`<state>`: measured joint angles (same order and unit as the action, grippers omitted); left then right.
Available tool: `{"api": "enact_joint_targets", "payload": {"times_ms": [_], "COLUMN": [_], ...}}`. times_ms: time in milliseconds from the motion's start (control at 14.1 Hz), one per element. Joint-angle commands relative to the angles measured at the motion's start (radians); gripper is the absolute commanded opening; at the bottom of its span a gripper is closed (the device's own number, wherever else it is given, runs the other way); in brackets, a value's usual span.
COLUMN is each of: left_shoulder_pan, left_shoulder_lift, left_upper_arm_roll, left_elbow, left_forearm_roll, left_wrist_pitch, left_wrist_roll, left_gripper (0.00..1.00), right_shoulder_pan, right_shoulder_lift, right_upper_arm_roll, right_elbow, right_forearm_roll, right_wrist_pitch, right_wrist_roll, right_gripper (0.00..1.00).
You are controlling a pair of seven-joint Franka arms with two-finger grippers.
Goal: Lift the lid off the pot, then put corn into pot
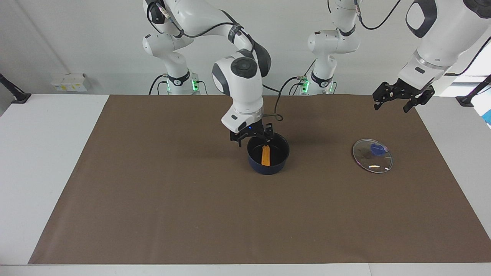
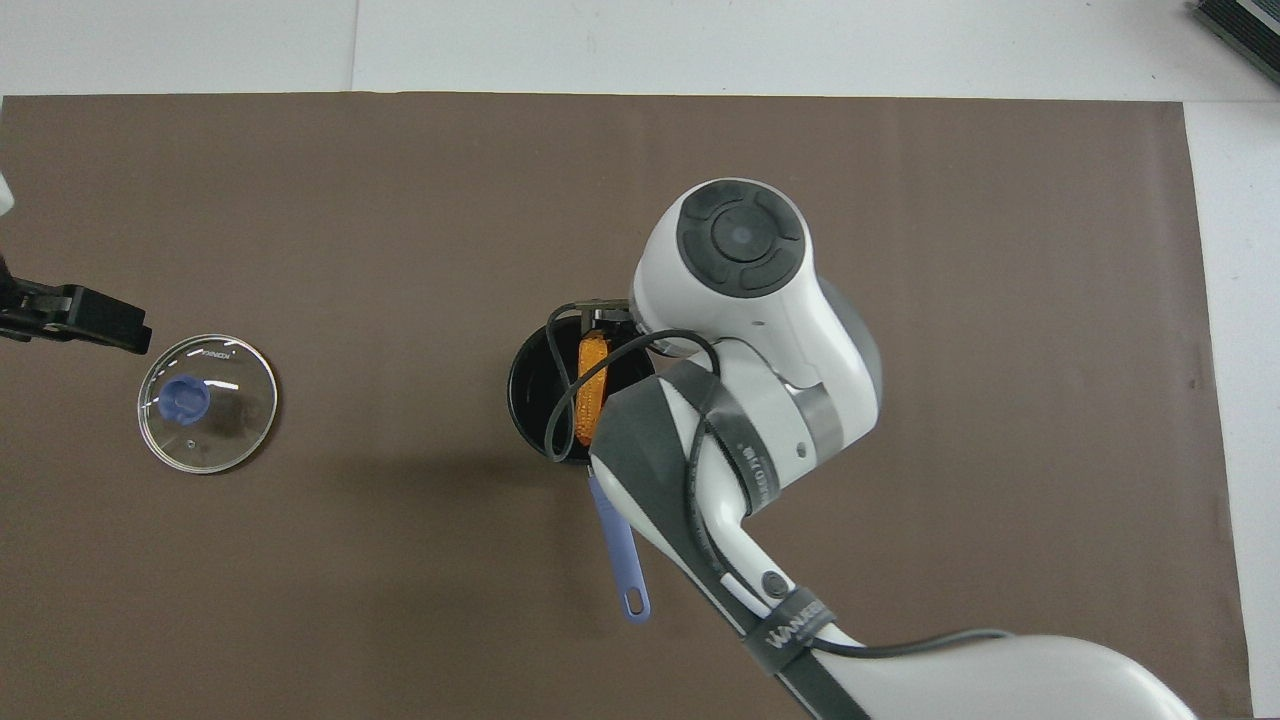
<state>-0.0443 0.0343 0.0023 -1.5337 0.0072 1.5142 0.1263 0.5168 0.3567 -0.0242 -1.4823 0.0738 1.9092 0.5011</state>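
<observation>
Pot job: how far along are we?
Both steps look done. The lid lies flat on the mat toward the left arm's end, off the pot. The corn lies inside the pot. The right hand is open just above the pot's rim, holding nothing; the left hand is open and empty, raised nearer its base than the lid. Nothing is in hand; only clearing the arms remains.

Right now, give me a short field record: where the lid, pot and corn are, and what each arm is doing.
lid: flat on the brown mat, toward the left arm's end, off the pot
pot: mid-mat, uncovered, handle pointing toward the robots
corn: inside the pot
right gripper: jaws open, empty, just above the pot's rim
left gripper: jaws open, empty, raised in the air over the mat's edge, waiting
task state: both steps look done
</observation>
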Motion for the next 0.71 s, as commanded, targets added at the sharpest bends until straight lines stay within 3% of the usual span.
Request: {"api": "enact_joint_targets", "payload": {"times_ms": [0, 637], "left_shoulder_pan": [0.007, 0.011], "left_shoulder_lift": [-0.014, -0.016], "left_upper_arm_roll": [0.007, 0.016], "left_elbow": [0.000, 0.000], "left_forearm_roll": [-0.010, -0.009], "left_wrist_pitch": [-0.011, -0.011], "left_wrist_roll": [0.010, 0.010], "left_gripper": [1.00, 1.00], "right_shoulder_pan": [-0.082, -0.340], "right_shoulder_lift": [-0.087, -0.303], "right_upper_arm_roll": [0.009, 0.010], "right_elbow": [-0.024, -0.009], "right_forearm_roll": [-0.034, -0.068], "right_wrist_pitch": [-0.079, -0.304], "right_wrist_roll": [-0.084, -0.253], "right_gripper": [1.00, 1.00]}}
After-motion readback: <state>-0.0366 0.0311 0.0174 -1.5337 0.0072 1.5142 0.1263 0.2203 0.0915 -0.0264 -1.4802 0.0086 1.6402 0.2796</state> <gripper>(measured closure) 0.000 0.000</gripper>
